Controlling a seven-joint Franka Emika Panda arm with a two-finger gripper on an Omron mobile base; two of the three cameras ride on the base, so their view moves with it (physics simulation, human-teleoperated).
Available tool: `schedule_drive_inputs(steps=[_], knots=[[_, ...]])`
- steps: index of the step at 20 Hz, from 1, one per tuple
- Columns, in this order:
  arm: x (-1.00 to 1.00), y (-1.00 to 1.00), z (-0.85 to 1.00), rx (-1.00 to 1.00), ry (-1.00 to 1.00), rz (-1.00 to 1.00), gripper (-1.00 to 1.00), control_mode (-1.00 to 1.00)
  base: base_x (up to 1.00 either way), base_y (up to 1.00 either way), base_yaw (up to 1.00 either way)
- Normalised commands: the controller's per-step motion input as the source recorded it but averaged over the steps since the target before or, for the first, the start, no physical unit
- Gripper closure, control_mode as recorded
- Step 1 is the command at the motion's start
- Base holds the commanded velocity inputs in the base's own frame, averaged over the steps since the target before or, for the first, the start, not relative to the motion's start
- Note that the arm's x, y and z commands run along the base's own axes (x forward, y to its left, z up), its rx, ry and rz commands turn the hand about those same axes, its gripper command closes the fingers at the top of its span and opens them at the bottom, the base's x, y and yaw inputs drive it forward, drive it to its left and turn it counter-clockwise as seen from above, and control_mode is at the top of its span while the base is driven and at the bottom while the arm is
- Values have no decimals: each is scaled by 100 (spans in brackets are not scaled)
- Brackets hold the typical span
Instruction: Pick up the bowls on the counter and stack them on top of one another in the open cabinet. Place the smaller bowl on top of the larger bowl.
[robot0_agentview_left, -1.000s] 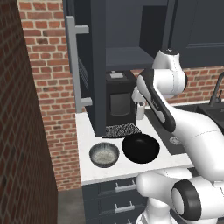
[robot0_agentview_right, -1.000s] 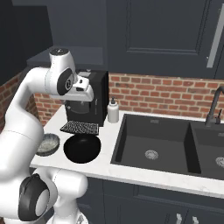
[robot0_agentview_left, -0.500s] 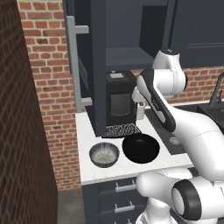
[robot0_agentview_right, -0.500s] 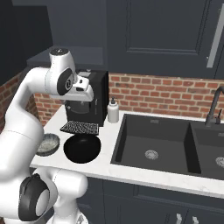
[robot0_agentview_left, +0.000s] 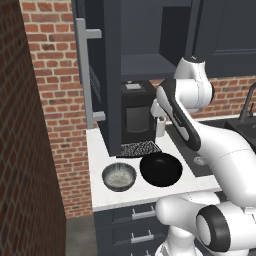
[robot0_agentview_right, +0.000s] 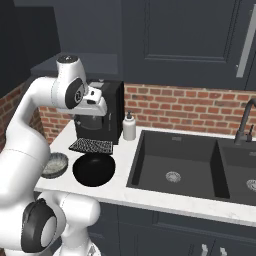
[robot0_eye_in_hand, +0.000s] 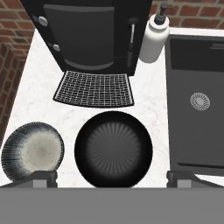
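Bowls first, taken from the left. The smaller bowl sits on the counter near its left front corner, upright, its speckled pale inside facing up at my hand camera. Just beside it to the right, apart by a thin strip of marble, sits the larger bowl, glossy black and also upright, close to the front edge. In the left base view the smaller bowl and the larger bowl lie side by side in the same order, with the counter bare in front of them.

Behind the black bowl, toward the back edge, a dark meshed drip tray lies flat against the foot of the black coffee machine. To the right of the machine a white soap dispenser stands upright at the back. Right of that the dark sink is sunk into the counter, its round drain showing.

My gripper hangs above the two bowls looking straight down, fingers spread to their widest, one fingertip over the grey bowl's side and the other over the sink's near edge, gripping nothing.

Above the counter's left end the open cabinet shows its dark shelf, with the door swung out to the left, silver bar handle upright.
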Motion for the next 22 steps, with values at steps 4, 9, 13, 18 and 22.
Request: schedule_drive_inputs(steps=[4,9,13,18,22], knots=[[0,0,0,0,0,0,-100,-100,0,0,0],[0,0,0,0,0,0,-100,-100,0,0,0],[0,0,0,0,0,0,-100,-100,0,0,0],[-1,5,-2,-1,0,0,-100,-100,0,0,0],[-28,58,-36,4,1,0,-100,-100,0,0,0]])
